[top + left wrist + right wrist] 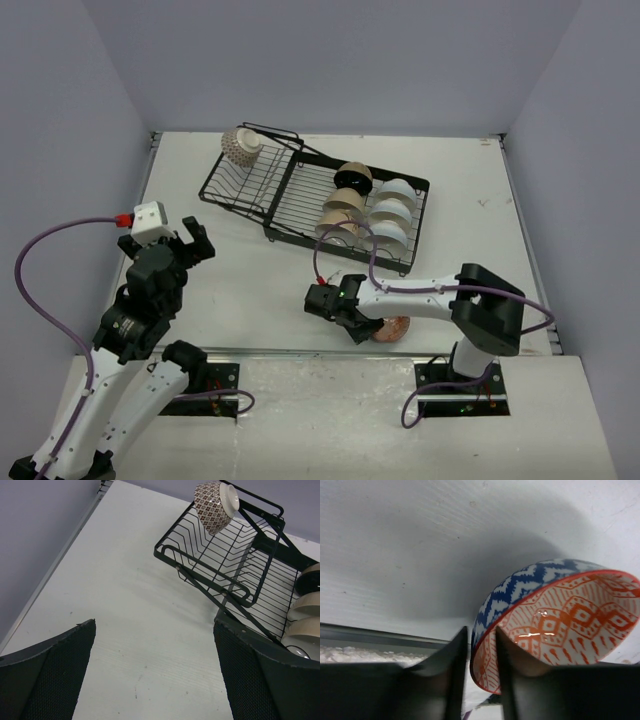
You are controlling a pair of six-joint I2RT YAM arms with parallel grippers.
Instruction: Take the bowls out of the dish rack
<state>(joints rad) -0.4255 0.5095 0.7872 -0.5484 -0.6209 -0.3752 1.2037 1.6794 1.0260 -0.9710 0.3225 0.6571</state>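
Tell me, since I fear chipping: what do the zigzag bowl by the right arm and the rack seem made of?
Zigzag bowl: likely glazed ceramic, judging by the glossy highlights on its painted orange inside and its thick red rim. Rack: likely metal wire with a smooth dark coating, seen as thin, rigid, bent rods; whether the coat is paint or plastic cannot be told.

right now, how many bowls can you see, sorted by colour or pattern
brown patterned bowl: 1
blue zigzag bowl: 1
black-inside bowl: 1
plain white or beige bowls: 5
total: 8
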